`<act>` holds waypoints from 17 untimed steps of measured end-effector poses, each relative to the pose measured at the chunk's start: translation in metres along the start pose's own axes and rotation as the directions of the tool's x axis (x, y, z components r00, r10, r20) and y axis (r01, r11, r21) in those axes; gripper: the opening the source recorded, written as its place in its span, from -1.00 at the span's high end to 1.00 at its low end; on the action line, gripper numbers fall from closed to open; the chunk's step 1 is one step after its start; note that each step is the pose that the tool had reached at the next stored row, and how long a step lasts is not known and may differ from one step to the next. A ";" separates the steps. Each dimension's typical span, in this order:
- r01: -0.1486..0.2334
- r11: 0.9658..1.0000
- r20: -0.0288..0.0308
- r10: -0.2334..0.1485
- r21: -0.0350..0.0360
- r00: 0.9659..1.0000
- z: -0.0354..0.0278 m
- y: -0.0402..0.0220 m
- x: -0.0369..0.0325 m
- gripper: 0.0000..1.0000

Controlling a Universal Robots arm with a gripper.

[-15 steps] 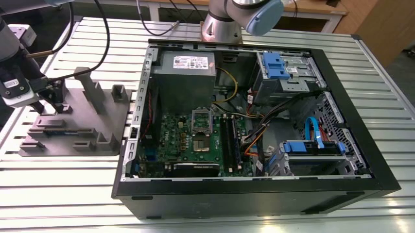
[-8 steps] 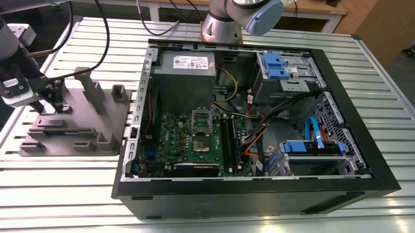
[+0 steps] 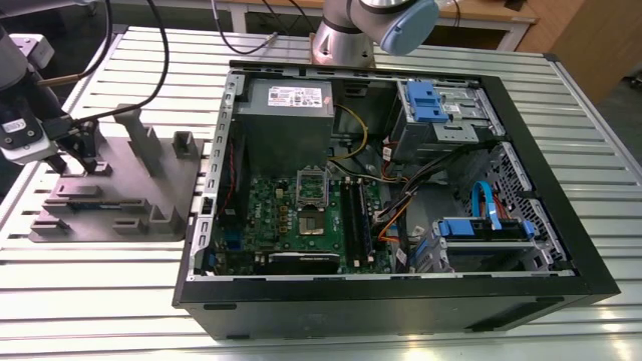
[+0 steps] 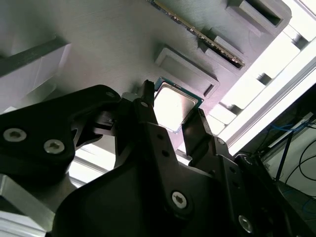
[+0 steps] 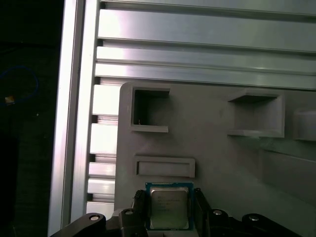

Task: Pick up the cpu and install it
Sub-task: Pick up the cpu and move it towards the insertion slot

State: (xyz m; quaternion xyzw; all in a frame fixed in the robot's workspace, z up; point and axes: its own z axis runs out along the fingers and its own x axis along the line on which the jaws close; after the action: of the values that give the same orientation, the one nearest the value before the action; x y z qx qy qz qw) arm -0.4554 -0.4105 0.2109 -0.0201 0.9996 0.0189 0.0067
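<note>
On the grey moulded tray [image 5: 222, 163], the cpu [image 5: 169, 206] lies flat with its silver metal top facing up. It is close to square, so it has no clear long axis; in the first wrist view its sides run parallel to the edges of the tray's rectangular recesses. The gripper [image 5: 169, 203] straddles it. Both wrist views show the black fingers [image 5: 139, 208] closed against two opposite edges of the chip, which rests on the tray surface. In the exterior view, the gripper [image 3: 78, 164] stands over the tray's ten o'clock part, left of its upright posts. The tray sits at nine o'clock from the open computer case [image 3: 401, 301], just beside it. Both rest on a slatted aluminium table [image 3: 101, 286]. A green motherboard [image 3: 301, 218] lies inside the case.
</note>
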 end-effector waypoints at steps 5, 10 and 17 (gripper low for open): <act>0.000 1.000 0.000 0.000 0.000 1.000 -0.0021 0.0001 0.0000 0.06; 0.000 1.000 0.000 0.000 0.000 1.000 -0.0046 0.0002 0.0000 0.06; 0.000 1.000 0.000 0.000 0.000 1.000 -0.0069 0.0002 -0.0001 0.06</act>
State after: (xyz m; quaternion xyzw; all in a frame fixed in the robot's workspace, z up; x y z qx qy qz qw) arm -0.4554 -0.4105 0.2178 -0.0201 0.9996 0.0187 0.0065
